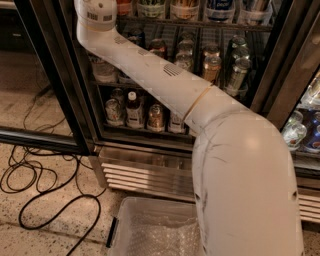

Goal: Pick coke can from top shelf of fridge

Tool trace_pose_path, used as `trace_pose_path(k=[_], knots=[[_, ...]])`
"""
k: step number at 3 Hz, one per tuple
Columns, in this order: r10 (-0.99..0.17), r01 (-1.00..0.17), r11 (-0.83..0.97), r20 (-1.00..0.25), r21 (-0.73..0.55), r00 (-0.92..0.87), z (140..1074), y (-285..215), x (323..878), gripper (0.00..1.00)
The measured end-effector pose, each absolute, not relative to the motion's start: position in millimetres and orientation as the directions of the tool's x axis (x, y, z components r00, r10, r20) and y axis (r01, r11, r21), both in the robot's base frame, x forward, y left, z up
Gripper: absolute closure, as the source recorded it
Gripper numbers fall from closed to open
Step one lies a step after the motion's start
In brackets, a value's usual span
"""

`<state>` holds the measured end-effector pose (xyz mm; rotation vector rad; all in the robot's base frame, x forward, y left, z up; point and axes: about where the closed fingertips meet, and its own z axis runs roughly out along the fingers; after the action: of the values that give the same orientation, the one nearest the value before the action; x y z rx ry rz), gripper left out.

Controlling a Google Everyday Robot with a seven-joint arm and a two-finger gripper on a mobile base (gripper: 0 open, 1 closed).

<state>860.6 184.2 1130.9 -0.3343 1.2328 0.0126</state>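
My white arm (pixel 150 75) reaches from the lower right up into the open fridge (pixel 150 172). Its wrist (pixel 97 15) ends at the picture's top edge, so the gripper is above the frame and out of view. Right beside the wrist, the lower part of a red-orange can (pixel 124 6), likely the coke can, stands on the top shelf (pixel 200 23). Other cans and jars (pixel 220 7) stand along that shelf to the right, cut off by the top edge.
The lower racks hold bottles and cans (pixel 135 110), some behind my arm. The open glass door (pixel 45 75) stands at the left. Black cables (pixel 45 175) lie on the floor. A clear plastic bin (pixel 150 230) sits below the grille. A second cooler (pixel 305 125) is at the right.
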Motion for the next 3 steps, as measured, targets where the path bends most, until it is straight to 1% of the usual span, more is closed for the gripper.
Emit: trace_pose_path(k=[1, 2, 3], knots=[[-0.138, -0.191, 0.959, -0.936, -0.208, 0.323, 1137, 180, 854, 1.0], [-0.106, -0.191, 0.968, -0.955, -0.163, 0.276, 1144, 167, 836, 1.0], [-0.103, -0.194, 0.968, -0.954, -0.162, 0.282, 1146, 168, 836, 1.0]])
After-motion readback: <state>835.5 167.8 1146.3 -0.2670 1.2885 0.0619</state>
